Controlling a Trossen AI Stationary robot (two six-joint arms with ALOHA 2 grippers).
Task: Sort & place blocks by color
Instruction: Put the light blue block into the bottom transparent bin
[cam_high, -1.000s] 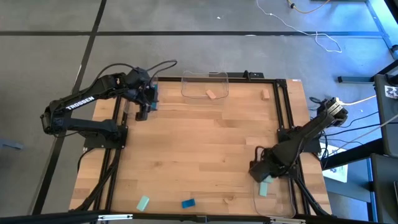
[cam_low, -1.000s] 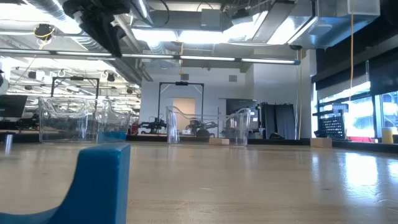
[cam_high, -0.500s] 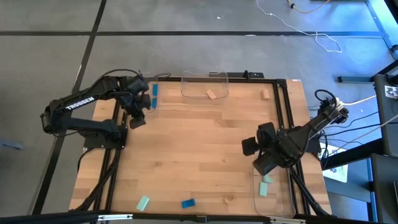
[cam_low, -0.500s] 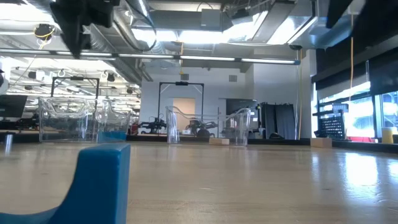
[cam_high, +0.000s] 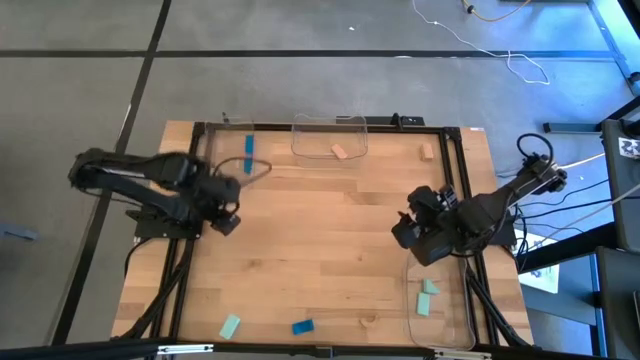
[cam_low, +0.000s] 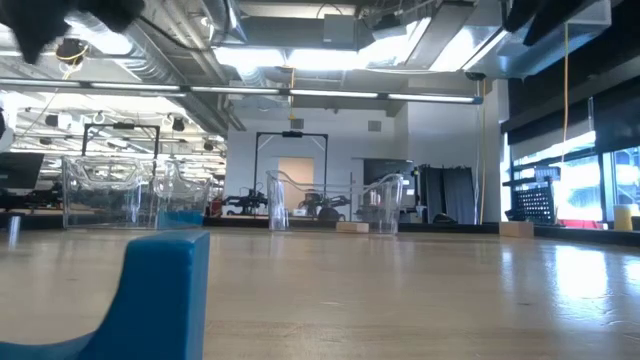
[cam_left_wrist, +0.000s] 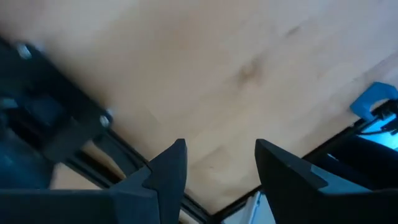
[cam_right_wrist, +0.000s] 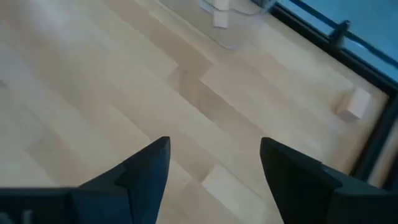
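Both grippers hang open above bare table, nothing between their fingers. My left gripper (cam_high: 227, 217) (cam_left_wrist: 217, 158) is at the table's left side, my right gripper (cam_high: 404, 228) (cam_right_wrist: 214, 158) right of centre. Two blue blocks (cam_high: 248, 146) (cam_high: 248, 169) lie at the far left. One tan block (cam_high: 340, 152) lies in the far clear tray (cam_high: 330, 125), another (cam_high: 427, 152) (cam_right_wrist: 353, 103) on the table at far right. Two mint blocks (cam_high: 430, 288) (cam_high: 423, 305) lie in the near-right tray (cam_high: 455, 320). Mint (cam_high: 230, 326), blue (cam_high: 302, 326) (cam_low: 150, 290) and tan (cam_high: 368, 321) blocks lie along the near edge.
A black frame (cam_high: 190, 250) runs along the table's left, far and right sides, with both arm bases on it. The wide middle of the wooden table (cam_high: 320, 240) is bare. Cables hang off the right edge (cam_high: 560, 200).
My left gripper has swung from the blue blocks at the far left toward the near edge, rolling its wrist as it went. My right gripper has risen from over the near-right tray and gone toward the far edge, turning too. Both stay open. No block has moved.
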